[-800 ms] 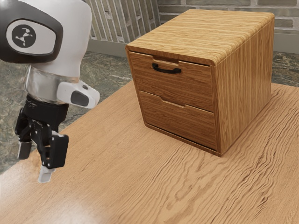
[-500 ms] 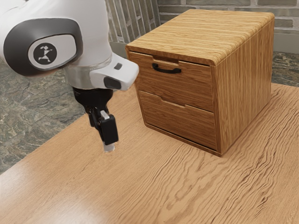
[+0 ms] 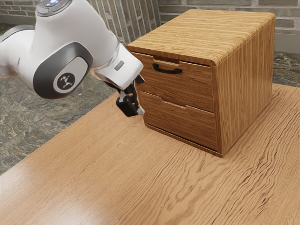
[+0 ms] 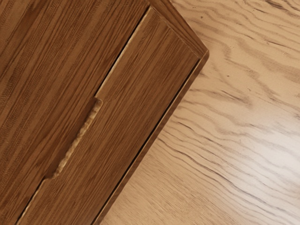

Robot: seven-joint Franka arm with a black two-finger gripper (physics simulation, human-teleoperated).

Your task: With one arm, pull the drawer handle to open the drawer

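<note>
Gripper, partly hidden, apparently below handle.

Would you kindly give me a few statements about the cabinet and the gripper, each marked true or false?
1. The black handle sits on the upper drawer. True.
2. The gripper touches the black handle. False: it hangs apart from it, lower and toward the exterior view's left, by a front corner of the cabinet.
3. The upper drawer is pulled out. False: its front lies flush with the cabinet.
4. The cabinet stands on the wooden table. True.
</note>
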